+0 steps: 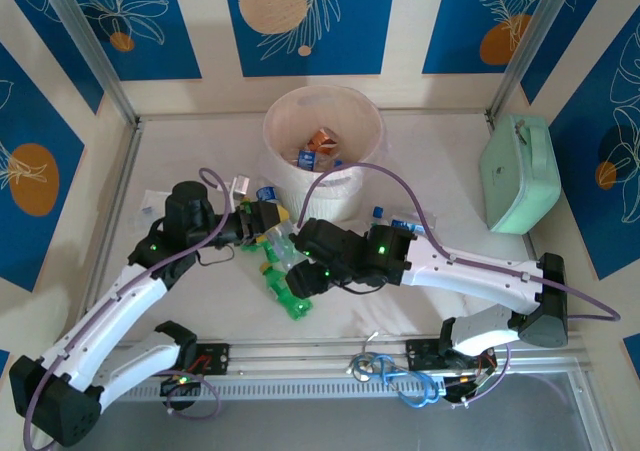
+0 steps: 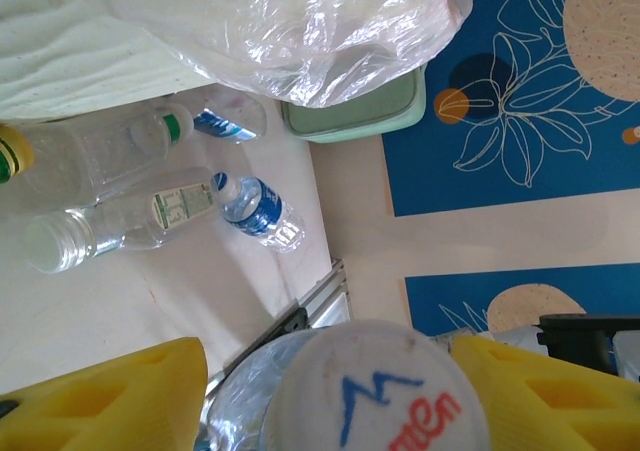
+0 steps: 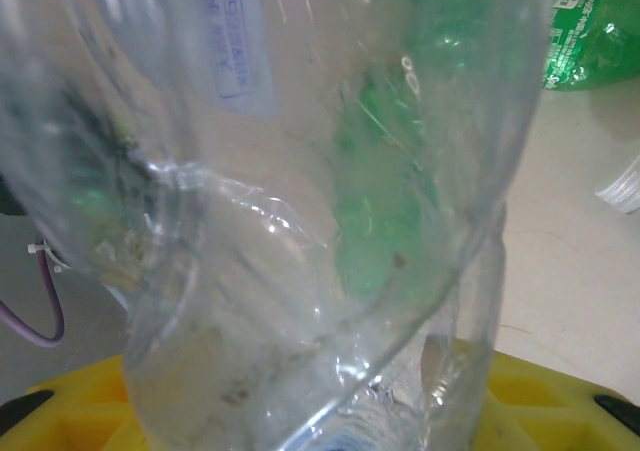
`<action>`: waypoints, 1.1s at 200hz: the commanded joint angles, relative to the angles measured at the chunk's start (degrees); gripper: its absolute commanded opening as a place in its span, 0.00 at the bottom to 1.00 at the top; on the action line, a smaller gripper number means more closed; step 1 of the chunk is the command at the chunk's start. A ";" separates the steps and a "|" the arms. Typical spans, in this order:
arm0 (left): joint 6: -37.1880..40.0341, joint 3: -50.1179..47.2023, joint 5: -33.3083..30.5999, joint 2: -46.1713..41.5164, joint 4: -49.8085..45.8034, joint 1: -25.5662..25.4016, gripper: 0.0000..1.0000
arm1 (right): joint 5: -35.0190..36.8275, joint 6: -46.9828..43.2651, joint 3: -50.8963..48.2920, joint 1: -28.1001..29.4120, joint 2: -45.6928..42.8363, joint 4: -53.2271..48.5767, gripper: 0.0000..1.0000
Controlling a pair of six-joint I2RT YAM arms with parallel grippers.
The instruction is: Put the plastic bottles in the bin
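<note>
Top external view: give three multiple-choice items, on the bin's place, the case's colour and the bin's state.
1. The bin stands at the table's: A. far middle; B. near right corner; C. near left corner.
2. The case is: A. red; B. mint green; C. black.
3. The bin is: A. tipped over; B. upright, empty; C. upright, bottles inside.
Answers: A, it sits centred at the far edge; B, its shell is pale green; C, its mouth faces up, orange labels inside.
</note>
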 commanded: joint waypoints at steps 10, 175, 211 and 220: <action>0.68 -0.14 2.36 0.35 0.82 -0.42 0.60 | 2.83 2.52 1.19 0.20 -0.43 2.07 0.52; -1.22 9.25 -3.88 3.43 0.26 3.42 0.42 | 21.68 16.04 -2.96 2.08 -21.14 -9.05 0.85; -1.73 22.32 -4.53 10.87 2.47 3.95 0.43 | 28.25 31.44 -3.52 -1.55 -28.39 -23.86 0.85; -0.85 27.24 -5.78 13.82 1.13 4.25 0.43 | 27.80 33.37 -4.45 -2.83 -29.71 -25.36 0.84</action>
